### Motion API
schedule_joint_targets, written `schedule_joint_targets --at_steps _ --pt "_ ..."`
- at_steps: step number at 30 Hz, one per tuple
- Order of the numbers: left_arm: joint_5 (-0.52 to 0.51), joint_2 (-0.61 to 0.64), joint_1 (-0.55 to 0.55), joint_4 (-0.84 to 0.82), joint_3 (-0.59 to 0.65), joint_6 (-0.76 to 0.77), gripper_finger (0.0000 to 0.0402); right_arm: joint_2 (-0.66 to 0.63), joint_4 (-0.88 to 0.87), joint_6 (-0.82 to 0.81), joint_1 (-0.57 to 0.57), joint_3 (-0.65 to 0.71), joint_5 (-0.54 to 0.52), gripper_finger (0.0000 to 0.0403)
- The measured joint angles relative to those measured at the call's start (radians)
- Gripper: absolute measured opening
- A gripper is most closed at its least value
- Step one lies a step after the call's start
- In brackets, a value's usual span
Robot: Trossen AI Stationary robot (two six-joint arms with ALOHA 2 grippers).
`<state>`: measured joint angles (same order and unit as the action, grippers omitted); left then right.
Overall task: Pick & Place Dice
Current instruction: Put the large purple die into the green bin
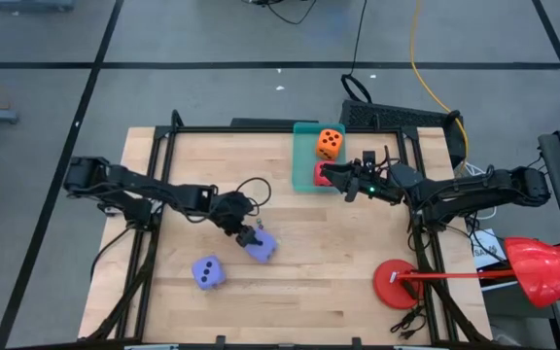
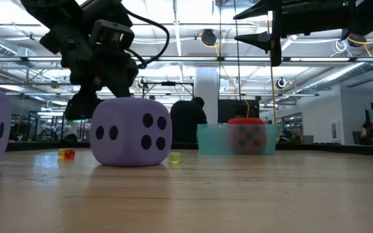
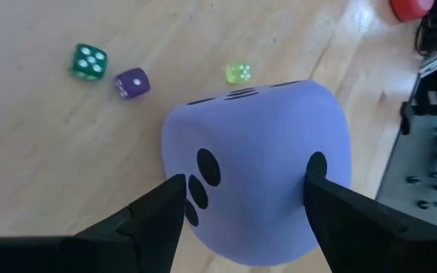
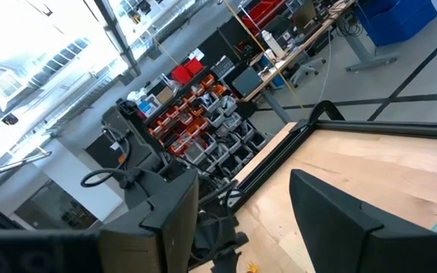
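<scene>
A lavender die [image 3: 256,163] filled the centre of the left wrist view, resting on the table below the two parted dark fingers [image 3: 154,216] of the left gripper [image 1: 248,236]; in the high view this die [image 1: 262,247] sat at lower centre of the wooden table [image 1: 338,262]. A second lavender die [image 1: 208,273] rested on the table to its lower left, apart from it. The orange die [image 1: 330,144] lay in the teal tray [image 1: 304,131] at upper centre, with the red die [image 1: 322,174] just below it in the same tray, partly covered by the right arm. The right gripper [image 1: 331,176] hung above the red die, fingers [image 4: 332,220] spread and holding nothing. Three small dice, green [image 3: 89,61], purple [image 3: 133,83] and yellow [image 3: 238,73], lay on the table beyond the first lavender die. A red round object [image 1: 395,284] sat at lower right.
</scene>
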<state>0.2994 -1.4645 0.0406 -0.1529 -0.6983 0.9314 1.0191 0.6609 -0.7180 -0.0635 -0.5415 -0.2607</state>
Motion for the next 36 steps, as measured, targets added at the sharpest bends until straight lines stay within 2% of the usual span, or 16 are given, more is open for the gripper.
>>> schedule_joint_targets --at_steps 3,6,14,17,29,36 --pt "0.004 -0.016 0.0 0.007 0.0 0.015 0.0262 0.0 0.0 0.0 0.0 0.0 0.0 0.0196" --pt "0.007 -0.03 0.001 0.007 -0.001 0.017 0.0235 0.0 0.0 0.0 0.0 0.0 0.0 0.0196" --pt "-0.002 -0.037 0.008 0.017 -0.001 -0.001 0.0085 0.0 0.001 -0.001 0.0 0.0 0.001 0.0196" --pt "0.004 -0.039 0.008 0.06 0.002 -0.003 0.0045 0.0 0.001 0.0 0.0 0.0 0.001 0.0196" --pt "0.067 -0.012 0.009 0.207 0.006 0.065 0.0019 0.0 0.001 -0.002 0.0 0.0 0.001 0.0196" --pt "0.038 0.093 -0.005 0.219 0.005 0.069 0.0001 0.0 0.0 -0.003 0.0 -0.001 0.001 0.0196"
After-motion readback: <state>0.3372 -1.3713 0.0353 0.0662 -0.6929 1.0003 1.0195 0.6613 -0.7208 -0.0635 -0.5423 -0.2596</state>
